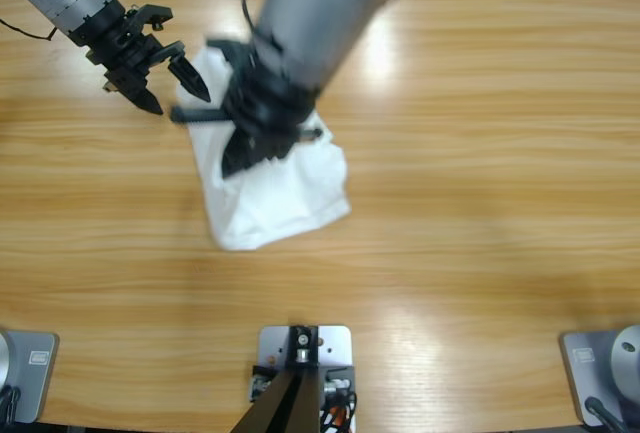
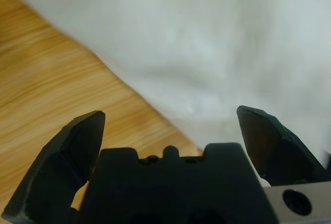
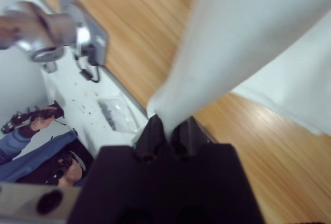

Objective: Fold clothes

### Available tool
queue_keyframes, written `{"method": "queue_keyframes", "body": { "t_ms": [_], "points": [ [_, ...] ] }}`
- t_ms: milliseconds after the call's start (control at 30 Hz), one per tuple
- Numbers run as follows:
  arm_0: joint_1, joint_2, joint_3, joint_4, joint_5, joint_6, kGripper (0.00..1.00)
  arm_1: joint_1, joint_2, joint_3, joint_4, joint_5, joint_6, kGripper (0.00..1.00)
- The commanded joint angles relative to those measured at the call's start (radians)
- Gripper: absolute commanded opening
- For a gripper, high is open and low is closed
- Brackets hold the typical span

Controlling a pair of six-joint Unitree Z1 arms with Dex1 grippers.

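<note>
White T-shirt (image 1: 285,193); striped tan wood table (image 1: 480,153).

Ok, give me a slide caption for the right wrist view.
Right gripper pinching a fold of the white T-shirt above the wooden table, a person's sleeve visible in the background.

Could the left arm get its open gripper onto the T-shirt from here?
Probably yes: the left gripper hangs open at the white T-shirt edge, nothing between them, while the right gripper pinches the cloth further in.

Long wooden table (image 1: 480,153) under a crumpled white T-shirt (image 1: 285,198)
</note>
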Motion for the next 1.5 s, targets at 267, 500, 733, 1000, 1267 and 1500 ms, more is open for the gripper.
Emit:
{"method": "queue_keyframes", "body": {
  "t_ms": [267, 500, 733, 1000, 1267, 1500],
  "points": [
    [0.004, 0.013, 0.036, 0.013, 0.015, 0.013, 0.991, -0.012, 0.128, -0.158, 0.205, -0.014, -0.041, 0.000],
    [0.006, -0.003, 0.048, 0.013, 0.015, 0.017, 0.991, -0.035, 0.196, -0.103, 0.268, -0.100, -0.011, 0.584],
    [0.010, -0.018, 0.064, 0.013, 0.015, 0.018, 0.991, -0.110, 0.219, 0.006, 0.269, -0.197, 0.020, 0.999],
    [0.010, -0.021, 0.070, 0.013, 0.015, 0.019, 0.991, -0.197, 0.137, 0.137, 0.266, -0.396, 0.047, 1.000],
    [-0.125, -0.080, 0.069, -0.046, -0.007, 0.026, 0.991, -0.280, -0.123, 0.164, 0.266, -0.534, 0.039, 1.000],
    [-0.295, -0.067, 0.067, -0.168, -0.133, 0.016, 0.991, -0.291, -0.194, 0.247, 0.246, -0.518, 0.035, 1.000]
  ]
}}
